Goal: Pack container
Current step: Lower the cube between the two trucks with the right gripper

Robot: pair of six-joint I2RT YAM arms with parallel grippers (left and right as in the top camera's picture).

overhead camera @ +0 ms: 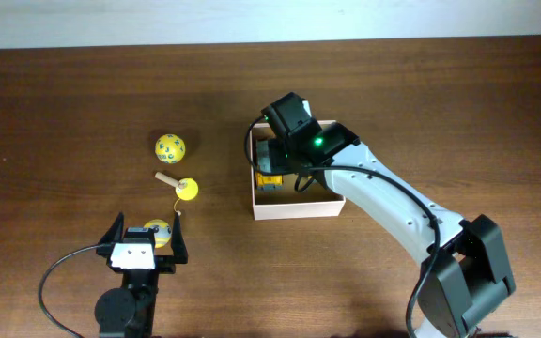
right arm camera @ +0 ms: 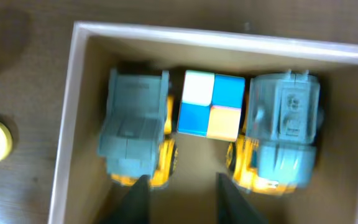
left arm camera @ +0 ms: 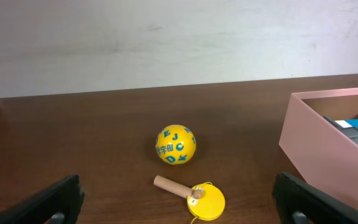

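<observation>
Currently the container [overhead camera: 299, 208] sits on the table [overhead camera: 64, 113] a bit right of centre, open side up, pink walls, tan floor. Inside, side by side: a grey-and-yellow toy truck [right arm camera: 135, 130], a multicoloured cube [right arm camera: 211, 104], and a second truck [right arm camera: 284, 130]. The cube sits between the trucks and looks to be touching both, but the wrist view is blurred, so contact isn't certain.

The right gripper [right arm camera: 182, 199] hangs directly over the container. Its fingers are parted with nothing between them, above the gap between the two trucks.

Loose toys are well off to the container's side. A yellow ball [overhead camera: 170, 146] with blue letters is farthest back. A wooden stick with yellow disc [overhead camera: 181, 186] lies just in front of it, not touching.

The left gripper [overhead camera: 146, 231] is raised at the front edge, spread fully wide. The overhead shows a second yellow ball [overhead camera: 159, 228] between its fingers as seen from above, not clamped. Can't tell if it touches a finger.
</observation>
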